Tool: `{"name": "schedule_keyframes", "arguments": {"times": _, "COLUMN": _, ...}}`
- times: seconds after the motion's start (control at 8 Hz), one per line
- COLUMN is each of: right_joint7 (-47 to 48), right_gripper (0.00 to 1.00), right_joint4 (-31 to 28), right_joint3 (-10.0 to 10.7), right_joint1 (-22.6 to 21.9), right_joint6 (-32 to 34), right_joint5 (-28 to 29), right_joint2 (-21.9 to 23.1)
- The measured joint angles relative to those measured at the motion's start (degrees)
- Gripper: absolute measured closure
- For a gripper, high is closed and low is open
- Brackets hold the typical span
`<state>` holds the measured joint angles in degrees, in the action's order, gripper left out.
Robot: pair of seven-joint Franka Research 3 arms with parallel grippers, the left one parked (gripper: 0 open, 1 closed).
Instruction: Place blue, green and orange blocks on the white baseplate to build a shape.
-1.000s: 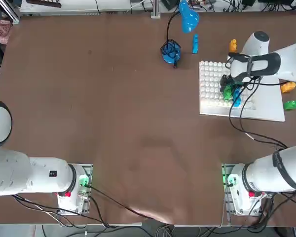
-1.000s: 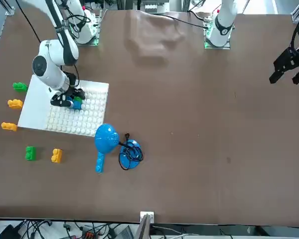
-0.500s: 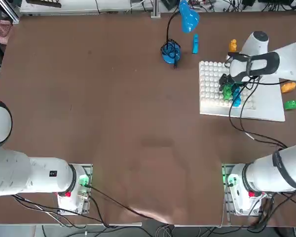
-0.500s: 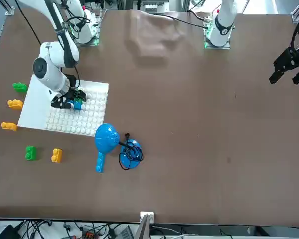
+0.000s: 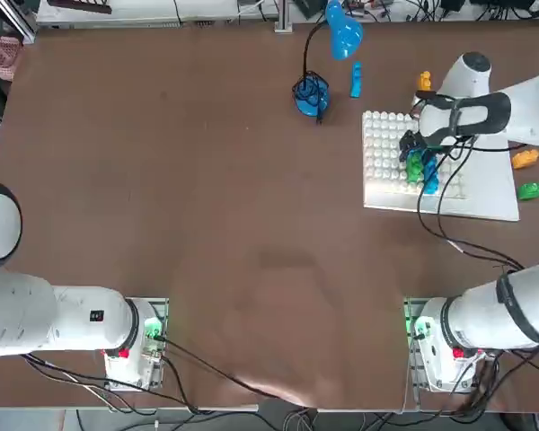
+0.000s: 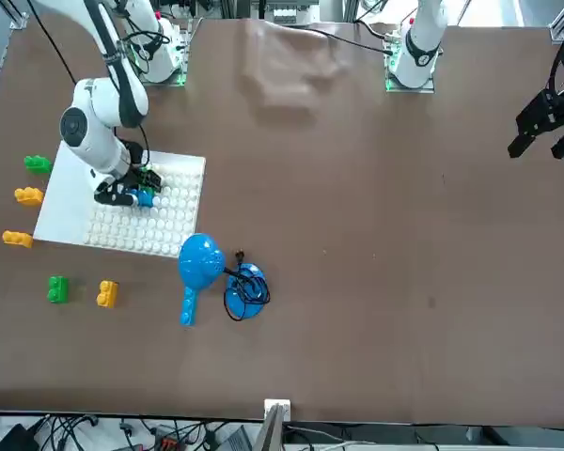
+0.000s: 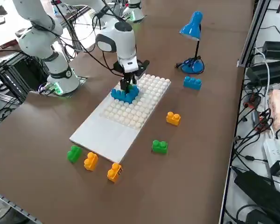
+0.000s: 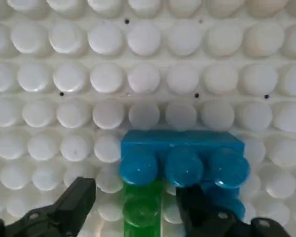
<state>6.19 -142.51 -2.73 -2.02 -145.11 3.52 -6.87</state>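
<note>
Right gripper (image 8: pixel 133 207) sits just above the studded part of the white baseplate (image 5: pixel 485 193), fingers spread, gripping nothing. A green brick (image 8: pixel 140 207) stands between the fingers, joined to a blue brick (image 8: pixel 182 153) on the studs. Loose orange (image 7: pixel 173 118) and green (image 7: pixel 159 146) blocks lie on the table beside the plate.

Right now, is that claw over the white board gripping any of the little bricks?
No. The right gripper is open, its fingers either side of the green block on the white baseplate, gripping nothing.
</note>
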Motion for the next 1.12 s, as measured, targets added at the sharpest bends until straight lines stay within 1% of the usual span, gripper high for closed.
{"name": "schedule_keyframes", "arguments": {"times": 0.25, "right_joint7": 0.01, "right_gripper": 0.00, "right_joint4": 0.25, "right_joint3": -0.11, "right_joint1": -0.02, "right_joint6": 3.21, "right_joint5": 0.00, "right_joint2": 3.41}}
{"name": "schedule_keyframes", "arguments": {"times": 0.5, "right_joint7": 0.02, "right_gripper": 0.00, "right_joint4": 0.97, "right_joint3": -0.18, "right_joint1": -0.05, "right_joint6": 7.61, "right_joint5": 0.00, "right_joint2": 8.85}}
{"name": "schedule_keyframes", "arguments": {"times": 0.62, "right_joint7": 0.02, "right_gripper": 0.00, "right_joint4": 2.58, "right_joint3": -0.18, "right_joint1": -0.04, "right_joint6": 8.63, "right_joint5": 0.00, "right_joint2": 10.47}}
{"name": "schedule_keyframes", "arguments": {"times": 0.75, "right_joint7": 0.00, "right_gripper": 0.00, "right_joint4": 5.65, "right_joint3": -0.08, "right_joint1": 0.07, "right_joint6": 8.96, "right_joint5": 0.00, "right_joint2": 10.05}}
{"name": "schedule_keyframes", "arguments": {"times": 0.88, "right_joint7": -0.04, "right_gripper": 0.00, "right_joint4": 10.33, "right_joint3": 0.17, "right_joint1": 0.74, "right_joint6": 9.33, "right_joint5": -0.05, "right_joint2": 7.54}}
{"name": "schedule_keyframes", "arguments": {"times": 1.0, "right_joint7": -0.82, "right_gripper": 0.00, "right_joint4": 16.39, "right_joint3": 0.43, "right_joint1": 2.33, "right_joint6": 10.16, "right_joint5": -0.19, "right_joint2": 3.01}}
{"name": "schedule_keyframes", "arguments": {"times": 1.12, "right_joint7": -2.94, "right_gripper": 0.00, "right_joint4": 23.39, "right_joint3": 0.67, "right_joint1": 4.30, "right_joint6": 11.23, "right_joint5": -0.27, "right_joint2": -2.80}}
